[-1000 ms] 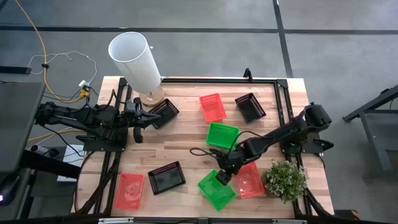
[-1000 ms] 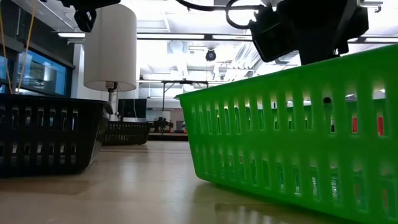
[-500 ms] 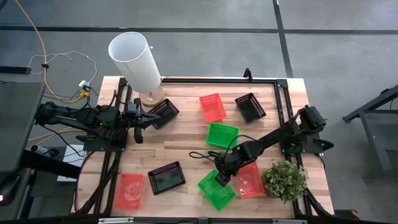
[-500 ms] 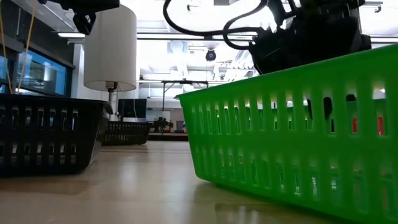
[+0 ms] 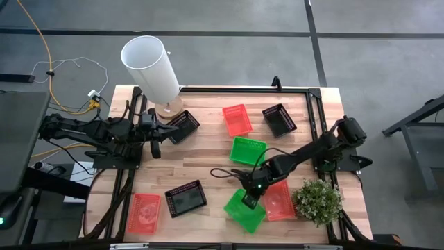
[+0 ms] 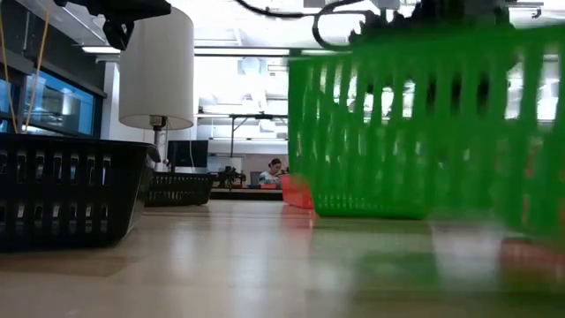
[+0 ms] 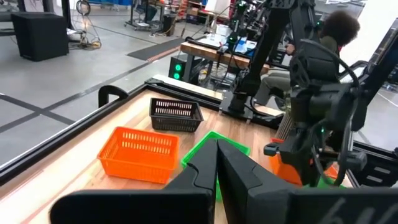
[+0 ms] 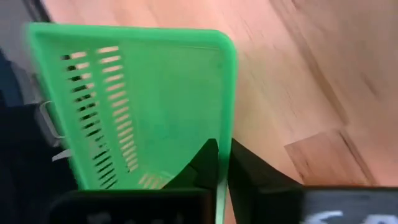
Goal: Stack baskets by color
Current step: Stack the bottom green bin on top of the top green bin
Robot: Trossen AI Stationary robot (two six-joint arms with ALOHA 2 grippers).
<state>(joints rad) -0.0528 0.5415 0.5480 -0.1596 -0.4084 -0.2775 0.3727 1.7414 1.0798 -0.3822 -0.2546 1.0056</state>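
My right gripper (image 5: 250, 200) is shut on the rim of a green basket (image 5: 244, 211) at the table's front middle; in the right wrist view the fingers (image 8: 205, 163) pinch its wall (image 8: 155, 106). In the low view this basket (image 6: 415, 124) hangs off the wood. A second green basket (image 5: 248, 151) lies at the centre. Red baskets sit at the back (image 5: 237, 119), front left (image 5: 143, 212) and front right (image 5: 279, 200). Black baskets lie at the back right (image 5: 279, 119), back left (image 5: 182, 126) and front left (image 5: 185, 198). My left gripper (image 5: 163, 130) waits shut beside the back-left black one.
A tall white cylinder (image 5: 151, 68) stands at the back left corner. A small potted plant (image 5: 318, 201) sits at the front right, right beside the red basket there. A black frame (image 5: 313, 111) runs along the table's sides.
My right gripper has gone from open to shut on the green basket's rim. The basket has come up off the table and shifted slightly right. The left arm has not moved.
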